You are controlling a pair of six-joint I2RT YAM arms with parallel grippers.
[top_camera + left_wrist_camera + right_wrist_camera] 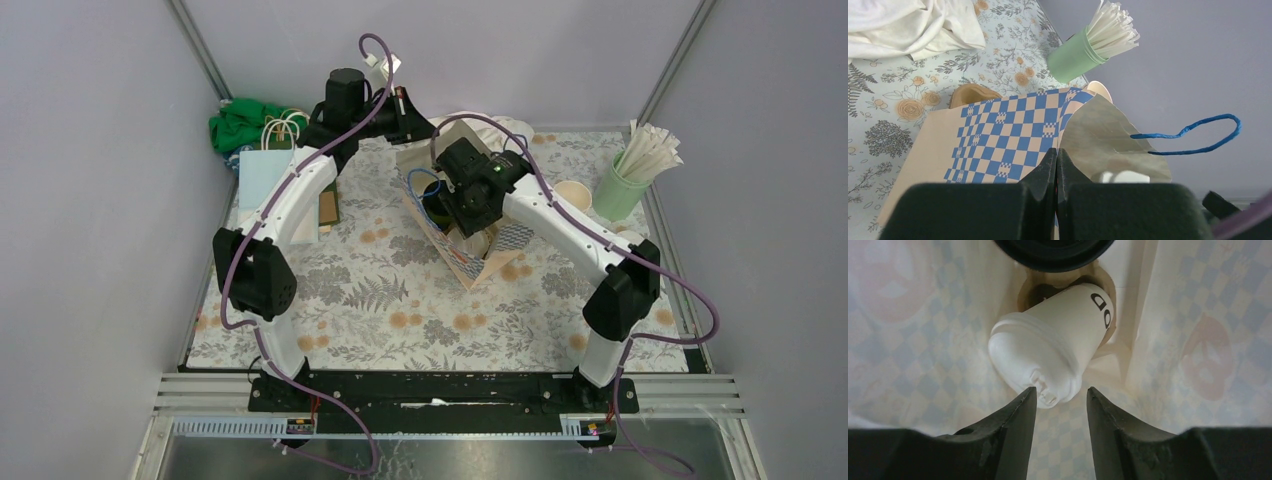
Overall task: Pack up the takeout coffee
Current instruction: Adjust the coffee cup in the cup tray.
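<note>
A takeout coffee cup [1048, 350], cream with dark lettering and a white lid, lies tilted inside the checkered paper bag [470, 262], its base in a brown cardboard ring. My right gripper [1060, 392] is inside the bag and open. Its fingertips sit just short of the lid and nothing is between them. My left gripper [1056, 152] is shut on the bag's [998, 135] upper edge and holds its mouth apart. A second cup [573, 195], cream and without a lid, stands on the table to the right of the bag.
A mint-green tumbler of white wrapped straws [620, 185] stands at the back right. A white cloth [908, 25] lies behind the bag. A green cloth [240, 122] and a light blue bag [262, 175] sit at the back left. Walls enclose the table.
</note>
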